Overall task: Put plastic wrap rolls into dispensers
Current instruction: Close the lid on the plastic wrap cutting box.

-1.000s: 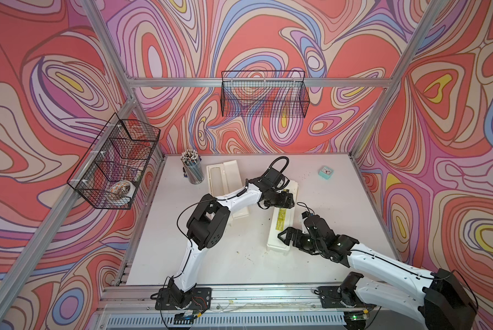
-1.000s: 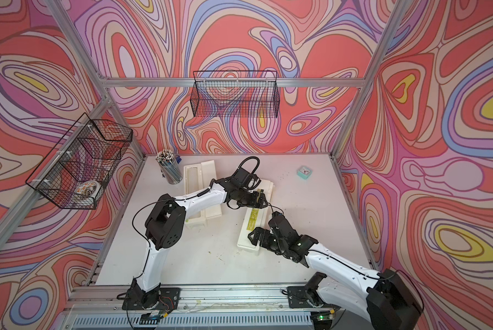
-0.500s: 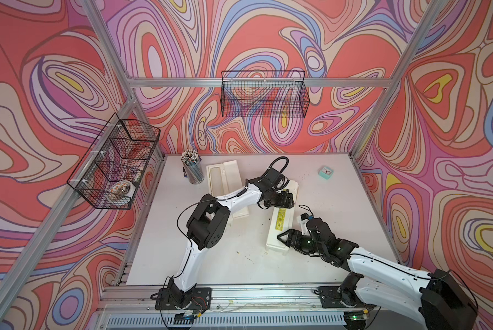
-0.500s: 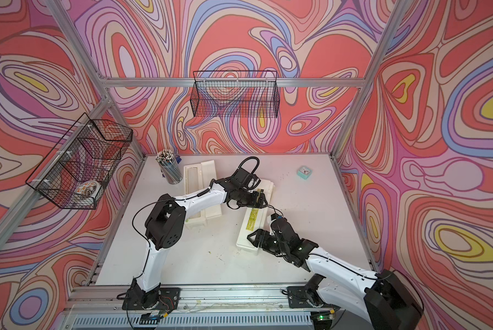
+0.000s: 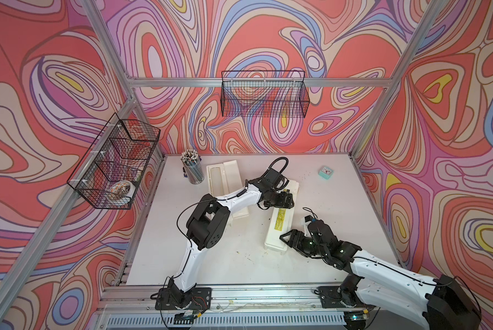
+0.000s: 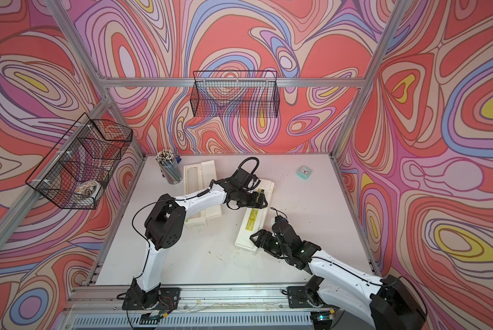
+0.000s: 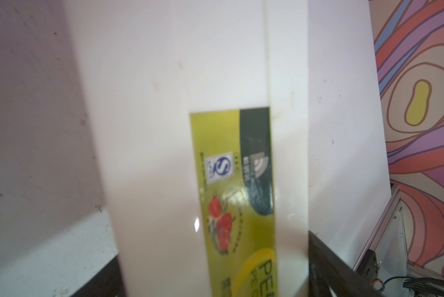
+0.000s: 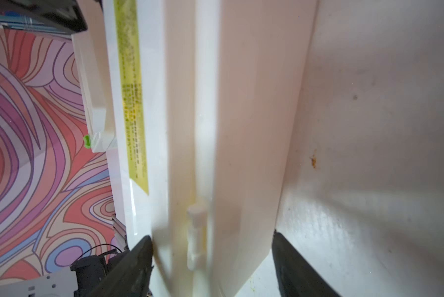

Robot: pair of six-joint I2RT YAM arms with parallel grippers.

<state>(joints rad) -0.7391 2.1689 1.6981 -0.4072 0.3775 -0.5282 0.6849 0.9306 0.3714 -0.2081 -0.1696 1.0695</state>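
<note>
- Swirl-patterned walls (image 5: pixel 268 34) in red, lilac and blue close round a white table (image 5: pixel 216 257) flecked with crumbs, seen in both top views.
- Near the table's middle lies the labelled dispenser (image 5: pixel 278 228) (image 6: pixel 249 225), a long cream box set slantwise, with its yellow label strip (image 7: pixel 231 180) facing up.
- The left gripper (image 5: pixel 288 200) (image 6: pixel 260 200) is clamped across this box's far end. In the left wrist view the box fills the gap, and the dark fingers (image 7: pixel 326 259) lie against both its sides.
- The right gripper (image 5: pixel 286 241) (image 6: pixel 257 243) straddles the near end with its jaws spread wide. In the right wrist view one finger (image 8: pixel 128 264) meets the lid side and the other stands just beside the opposite wall. The blur hides whether it presses.
- A white hinge pin (image 8: pixel 196 218) shows between the two cream panels there.
- The open dispenser (image 5: pixel 222 177) lies at the back left, lid folded flat beside its trough, partly under the left arm (image 5: pixel 239 200). What the trough holds is too small to tell.
- A cup of pencils (image 5: pixel 193 171) stands just beside it, and a small teal clock (image 5: pixel 325 172) sits well apart.
- Two black wire baskets (image 5: pixel 264 94) hang on the walls, and the side one holds a patterned bowl (image 5: pixel 121 190).
</note>
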